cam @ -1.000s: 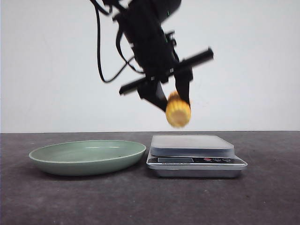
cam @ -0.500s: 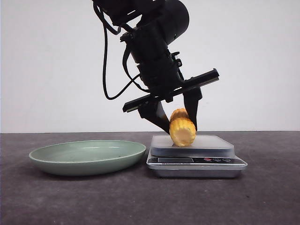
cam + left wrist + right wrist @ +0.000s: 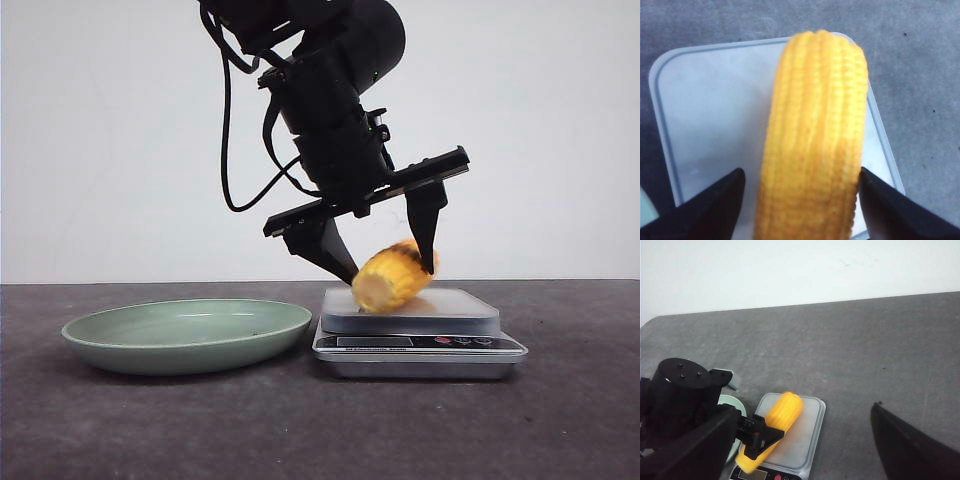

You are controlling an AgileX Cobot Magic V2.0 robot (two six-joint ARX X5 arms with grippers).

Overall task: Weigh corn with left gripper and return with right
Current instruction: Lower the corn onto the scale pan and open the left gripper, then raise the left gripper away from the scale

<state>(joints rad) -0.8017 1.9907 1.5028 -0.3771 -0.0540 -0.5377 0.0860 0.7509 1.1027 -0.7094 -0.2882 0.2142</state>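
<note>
While the corn (image 3: 390, 279) settles on the scale (image 3: 411, 309), frame centre, your left pincer (image 3: 385, 265) stands open, holding nothing.
Next, you lift it clear; the right pincer (image 3: 795, 452), spread empty, leaves the corn alone.

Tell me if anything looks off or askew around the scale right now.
The corn lies tilted on the scale, pale end low and toward the plate, far end raised. It looks blurred in the front view, so it may be tipping. The left gripper has its jaws open around it. Nothing is spilled or damaged.

We see a plain white wall (image 3: 560, 140) toward 12 o'clock, dark grey speckled surface (image 3: 300, 430) below, even light
</note>
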